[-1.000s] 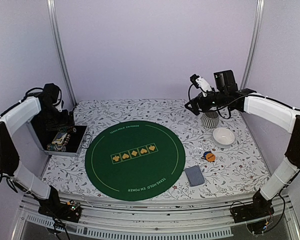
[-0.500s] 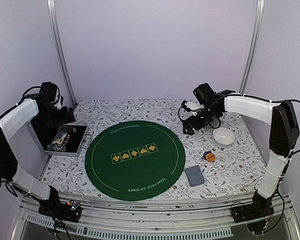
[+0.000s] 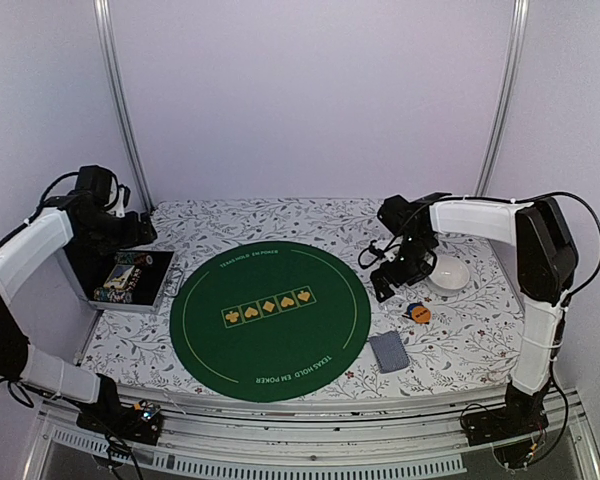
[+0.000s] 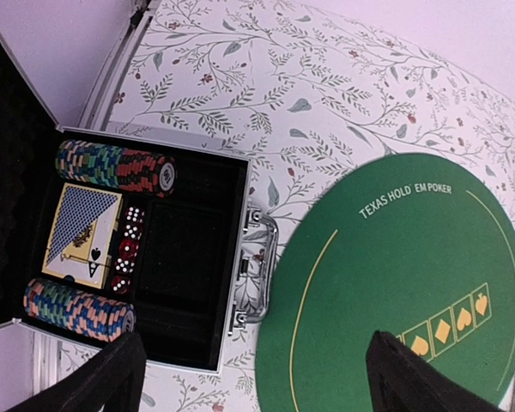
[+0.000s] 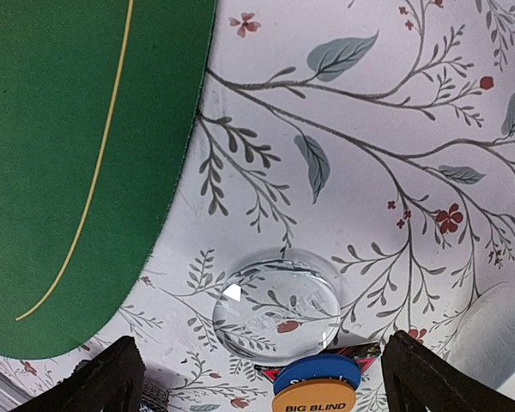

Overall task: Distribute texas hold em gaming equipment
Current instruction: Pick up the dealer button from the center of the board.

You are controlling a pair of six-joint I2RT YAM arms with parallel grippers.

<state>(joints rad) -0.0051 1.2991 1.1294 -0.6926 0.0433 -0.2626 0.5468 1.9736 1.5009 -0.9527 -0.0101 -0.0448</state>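
My right gripper [image 5: 266, 388] [image 3: 383, 283] hangs open low over the tablecloth, just right of the green poker mat [image 3: 270, 320]. Below its fingers lies a clear disc [image 5: 277, 302]. Touching it are a blue button [image 5: 319, 370], an orange BIG BLIND button [image 5: 314, 400] and a red-black triangle marker [image 5: 362, 349]. A grey-blue deck of cards [image 3: 388, 351] lies near the front. My left gripper [image 4: 253, 388] [image 3: 130, 232] is open and empty above the open case [image 4: 184, 266], which holds rows of striped chips [image 4: 112, 166], a card deck [image 4: 81, 232] and dice [image 4: 125, 249].
A white bowl [image 3: 447, 272] stands right of my right gripper, its rim showing in the right wrist view [image 5: 499, 336]. The case's metal handle [image 4: 264, 268] lies close to the mat's edge. Frame posts rise at the back corners.
My right arm has swung down and toward the front from over the back right of the table to just above the cloth by the mat. The left gripper shifted slightly right over the case.
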